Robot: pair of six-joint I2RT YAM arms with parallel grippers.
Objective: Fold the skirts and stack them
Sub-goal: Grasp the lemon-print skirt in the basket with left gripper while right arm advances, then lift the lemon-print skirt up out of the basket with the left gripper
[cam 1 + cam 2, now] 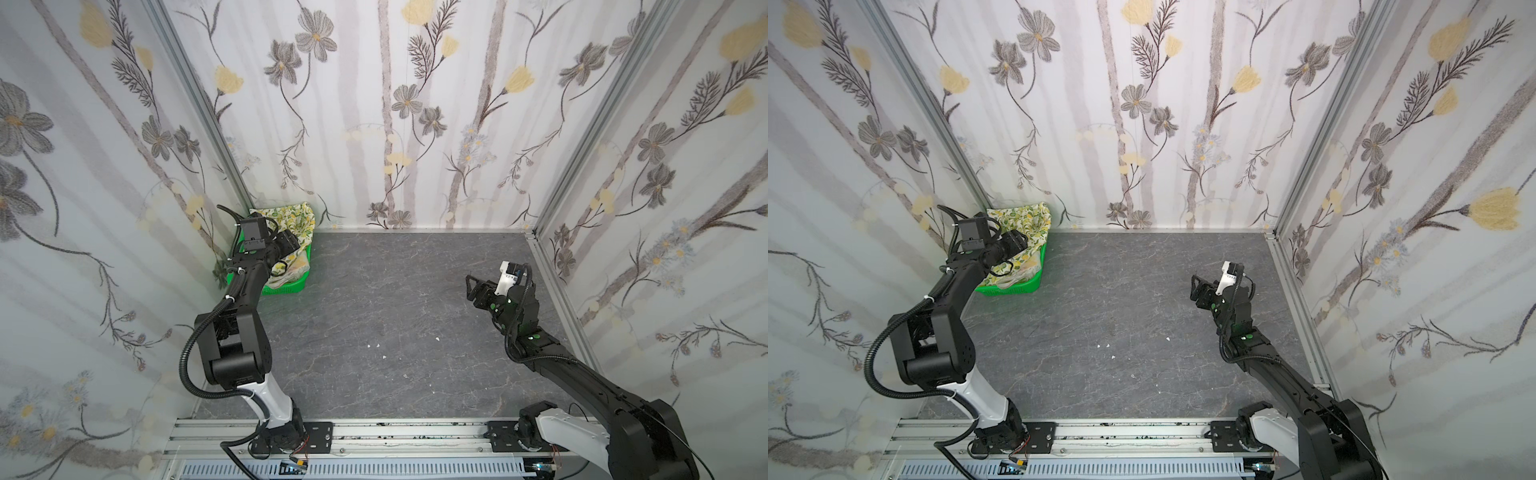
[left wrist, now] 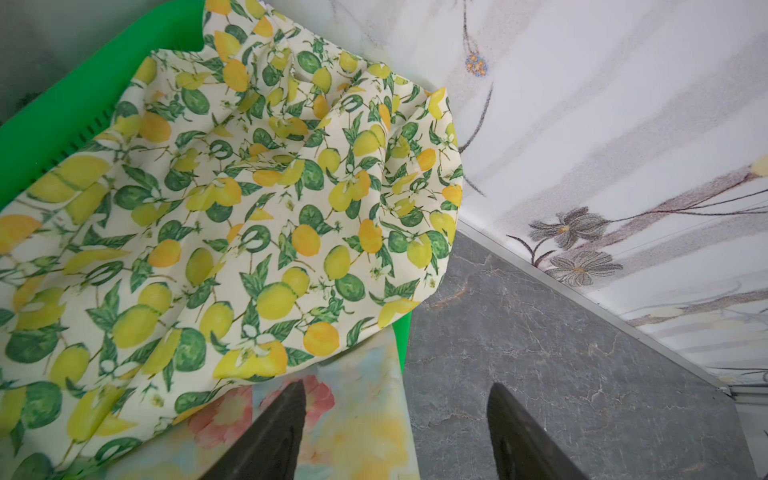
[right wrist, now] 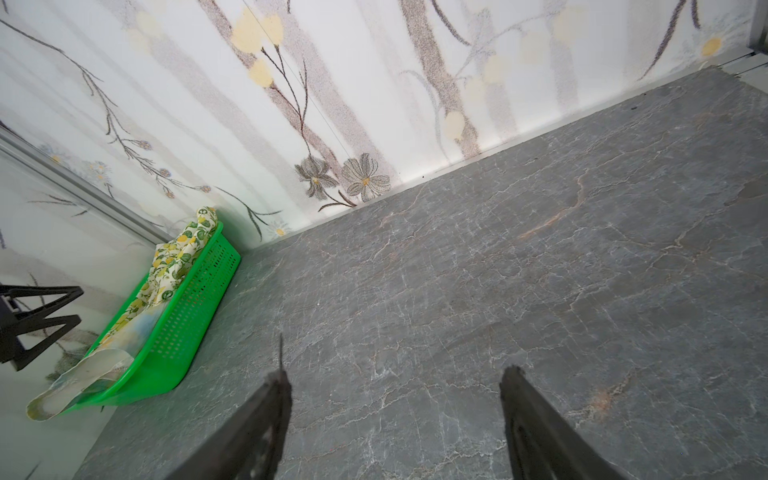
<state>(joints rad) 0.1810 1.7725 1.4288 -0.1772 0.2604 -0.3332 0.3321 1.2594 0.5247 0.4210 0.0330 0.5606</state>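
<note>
1. My left gripper has its jaws well apart, w/ nothing between them. It hovers over the green basket in the back-left corner of the table.
2. In the left wrist view, one finger shows over cloth. The other shows over bare tabletop just past the basket's rim. I can't tell whether either one touches anything.
3. Lemon skirt: cream w/ yellow lemons and green leaves. It lies rumpled on top inside the basket and covers most of it. Its far part is bunched up over the rim, close to the back wall.
4. Pastel skirt: blue-yellow w/ pink flowers, lying under the lemon skirt. It shows only at the basket's near end. In the right wrist view, a flap of it hangs out over that end's rim toward the table.
5. Both skirts are in the basket, one on the other, crumpled and not folded.
6. The basket sits beside the left wall, w/ its far end near the back wall. Its perforated side faces the open middle of the table.
7. My right gripper also has its jaws spread wide and is empty. It is held above bare tabletop on the right side, tips pointing toward the left — well apart from the basket and both skirts.
8. The tabletop is grey w/ a marble-like pattern. A few small white specks lie near the middle, too small to say what they are.
</note>
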